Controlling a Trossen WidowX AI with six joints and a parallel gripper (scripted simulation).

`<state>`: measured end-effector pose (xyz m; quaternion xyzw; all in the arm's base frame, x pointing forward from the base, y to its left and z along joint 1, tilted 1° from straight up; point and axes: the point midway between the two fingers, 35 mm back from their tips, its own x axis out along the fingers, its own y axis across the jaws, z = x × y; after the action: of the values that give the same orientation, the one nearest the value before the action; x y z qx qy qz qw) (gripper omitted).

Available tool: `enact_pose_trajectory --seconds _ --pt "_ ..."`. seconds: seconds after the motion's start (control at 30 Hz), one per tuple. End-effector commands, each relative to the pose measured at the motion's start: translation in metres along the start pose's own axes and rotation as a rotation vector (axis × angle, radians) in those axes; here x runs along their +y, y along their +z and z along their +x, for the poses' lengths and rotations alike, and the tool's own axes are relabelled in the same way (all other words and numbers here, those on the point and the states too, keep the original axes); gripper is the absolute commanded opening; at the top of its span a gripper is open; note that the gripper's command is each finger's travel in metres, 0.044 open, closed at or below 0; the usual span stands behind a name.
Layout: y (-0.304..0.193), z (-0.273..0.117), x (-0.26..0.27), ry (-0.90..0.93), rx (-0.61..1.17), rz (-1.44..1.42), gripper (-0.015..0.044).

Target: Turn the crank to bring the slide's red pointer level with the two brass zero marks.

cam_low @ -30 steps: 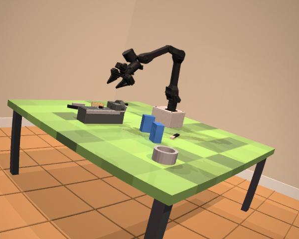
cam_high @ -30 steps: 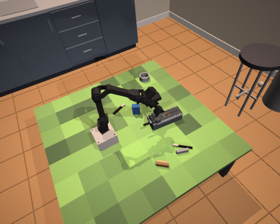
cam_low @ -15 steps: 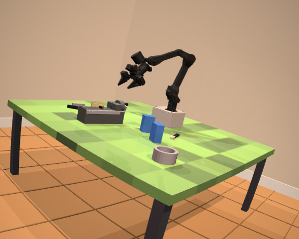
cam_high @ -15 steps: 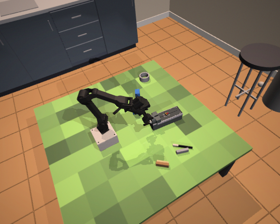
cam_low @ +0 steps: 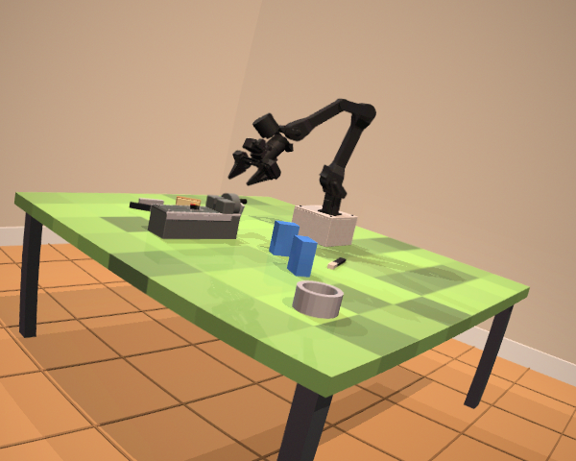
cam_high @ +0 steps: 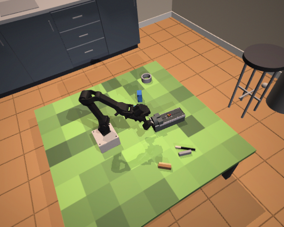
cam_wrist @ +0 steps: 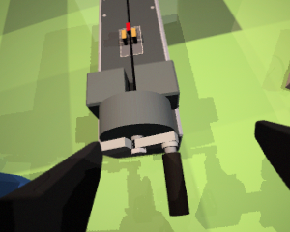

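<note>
The machine [cam_high: 170,124] [cam_low: 194,227] [cam_wrist: 150,48] is a long dark grey box with a slotted top and a round grey hub at its near end. Its red pointer [cam_wrist: 128,26] sits a little past the two brass marks [cam_wrist: 124,36] [cam_wrist: 133,35], on the side away from the crank. The pale crank arm [cam_wrist: 155,140] lies across the hub face, with the dark handle [cam_wrist: 176,184] [cam_low: 243,201] at its right end in the wrist view. My gripper [cam_low: 239,181] [cam_wrist: 177,138] is open and empty, above the crank end; the handle shows between its fingers in the wrist view without contact.
Two blue blocks [cam_low: 284,238] [cam_low: 301,255] and a grey ring [cam_high: 146,81] [cam_low: 317,306] stand beside the machine. A black-and-white stick [cam_high: 186,148], a grey bar [cam_high: 184,152] and an orange block [cam_high: 164,166] lie on the other side. Another short stick [cam_low: 336,263] lies near the arm's base.
</note>
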<state>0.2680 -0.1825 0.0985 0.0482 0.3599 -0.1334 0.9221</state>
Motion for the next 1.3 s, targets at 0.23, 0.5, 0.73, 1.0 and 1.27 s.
enact_pose_trajectory --seconds 0.23,0.5,0.73,1.0,1.27 --pt "-0.023 0.019 0.002 0.005 0.005 -0.003 0.0440" --pt "-0.032 0.029 0.001 0.005 0.005 -0.003 0.0440" --pt "-0.039 0.037 0.001 0.005 0.005 -0.003 0.0440" --pt "-0.049 0.046 0.002 0.006 0.007 -0.004 0.0440" --pt "-0.059 0.054 0.002 0.006 0.006 -0.003 0.0440"
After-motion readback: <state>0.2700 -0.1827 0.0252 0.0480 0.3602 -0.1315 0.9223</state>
